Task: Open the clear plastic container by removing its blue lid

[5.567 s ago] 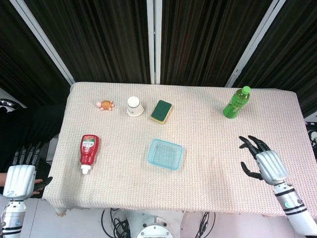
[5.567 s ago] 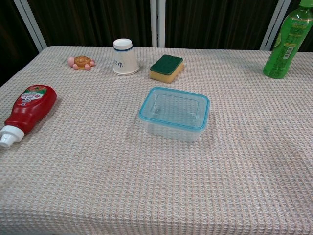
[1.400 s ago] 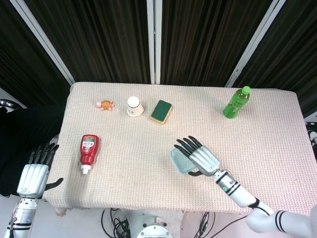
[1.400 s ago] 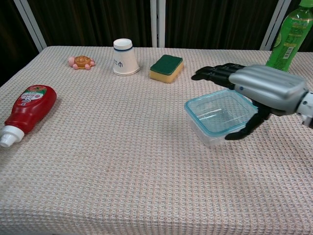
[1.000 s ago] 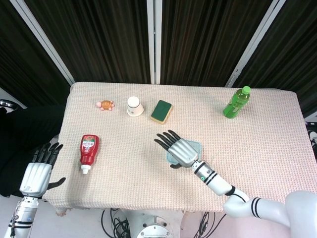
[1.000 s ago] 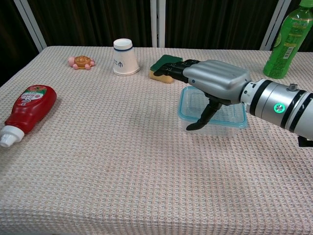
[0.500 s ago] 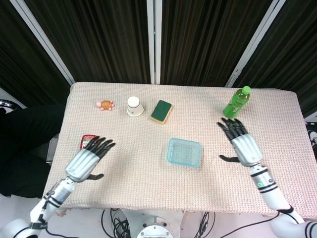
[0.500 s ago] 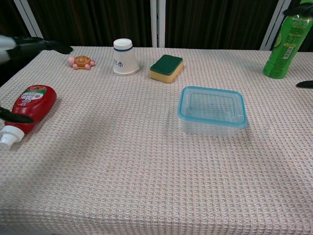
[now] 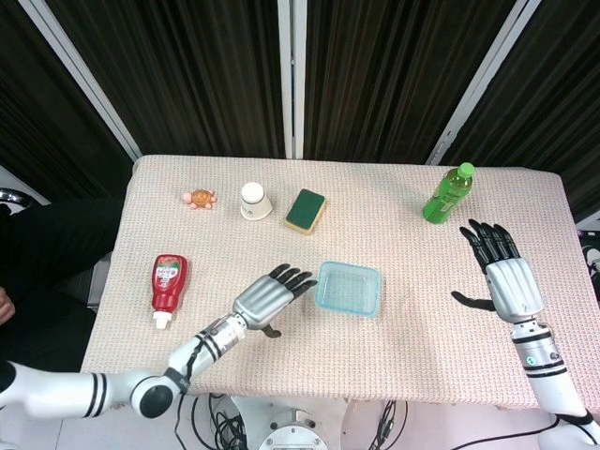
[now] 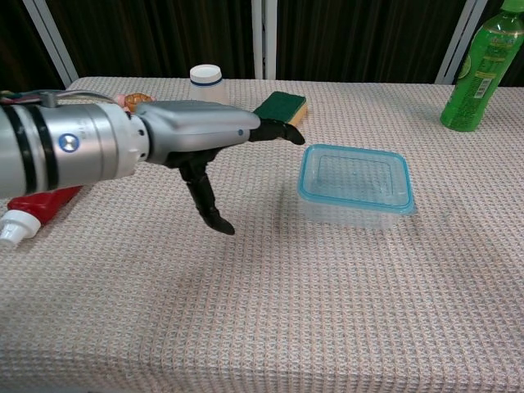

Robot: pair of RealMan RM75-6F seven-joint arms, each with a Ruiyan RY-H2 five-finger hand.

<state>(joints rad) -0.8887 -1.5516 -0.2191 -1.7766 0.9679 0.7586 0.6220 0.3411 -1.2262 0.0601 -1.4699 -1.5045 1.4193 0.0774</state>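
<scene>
On the counter, centre: the clear rectangular plastic container (image 9: 349, 289) sits flat on the beige woven cloth, its blue-rimmed lid (image 10: 355, 179) seated all round and not yet lifted.
Left hand: the silver left hand (image 9: 270, 298) hovers just beside the container's left edge, its black fingers (image 10: 277, 131) stretched out and apart towards the lid, thumb hanging down; it holds nothing and does not seem to touch the box.
Right hand: the right hand (image 9: 501, 276) is well apart, out near the counter's right edge, fingers spread, empty.
Likely step: I'd judge the left hand is coming in to steady the box or catch the lid's rim.
Risk, sliding: the container looks light and empty, so a sideways nudge from flat fingers could simply push it along the cloth instead of gripping it.
Risk, lifting whole: if the lid is snapped on tight, pulling up with one hand may raise the whole box; the other hand would have to hold the base.
Risk, slip: the rim offers a thin edge, easy for smooth fingertips to slide off.
Behind the box: a green-and-yellow sponge (image 9: 305, 211) lies close behind the left fingers, with a white upturned paper cup (image 9: 254, 200) and a small orange toy turtle (image 9: 199, 198) further left.
Left side: a red ketchup bottle (image 9: 169, 286) lies flat, near the left forearm's path.
Far right: an upright green plastic bottle (image 9: 446, 193), clear of both hands.
</scene>
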